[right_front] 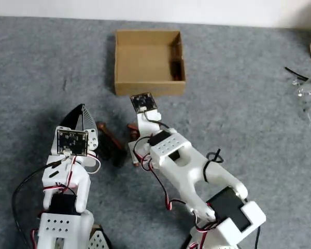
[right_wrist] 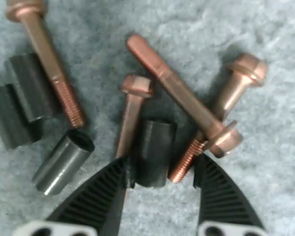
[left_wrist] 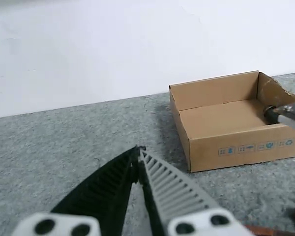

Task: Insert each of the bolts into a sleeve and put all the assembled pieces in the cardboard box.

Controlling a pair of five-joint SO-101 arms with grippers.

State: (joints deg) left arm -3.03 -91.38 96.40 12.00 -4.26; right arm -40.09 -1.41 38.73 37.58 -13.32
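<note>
Early days: the box (right_front: 145, 87), upper centre of the high view, seems to hold one dark piece (right_front: 176, 71). Four bolts (right_wrist: 132, 118) and loose sleeves (right_wrist: 155, 152) lie unjoined mid-frame. The right pincer (right_wrist: 160, 164) stands apart around one of them. The left pincer (left_wrist: 137, 150) is together and empty.

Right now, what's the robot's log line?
right gripper open over black cylindrical sleeve | left gripper shut | brown cardboard box: one dark piece

Four copper bolts (right_wrist: 42, 49) (right_wrist: 132, 115) (right_wrist: 172, 83) (right_wrist: 236, 81) are lying loose. Four dark sleeves (right_wrist: 32, 86) (right_wrist: 5, 118) (right_wrist: 61, 164) (right_wrist: 155, 150) are lying among them. One cardboard box (right_front: 149, 87) is sitting apart, holding one dark piece (right_front: 176, 70).
</note>
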